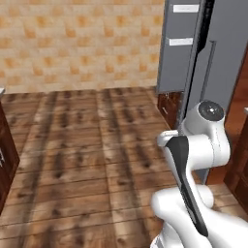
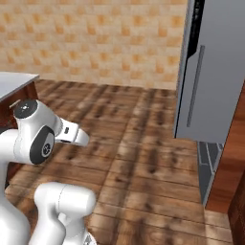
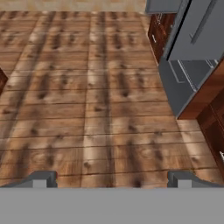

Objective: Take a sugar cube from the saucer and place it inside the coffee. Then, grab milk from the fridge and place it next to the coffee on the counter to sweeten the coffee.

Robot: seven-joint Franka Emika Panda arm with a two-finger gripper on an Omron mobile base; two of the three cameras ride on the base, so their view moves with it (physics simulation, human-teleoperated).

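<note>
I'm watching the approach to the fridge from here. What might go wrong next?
The fridge door already stands partly open, so its edge could clip the arm as the base closes in. The gripper is open and empty, aimed at the wooden floor, so it needs a big swing upward. The milk cannot be seen yet, so its shelf is unknown.

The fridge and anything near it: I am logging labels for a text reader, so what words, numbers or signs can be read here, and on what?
None can be read.
The fridge bears no brand or number on its grey door.
Two pale rectangles inside the open fridge are blank at this size.
The open gripper carries no marking.
</note>
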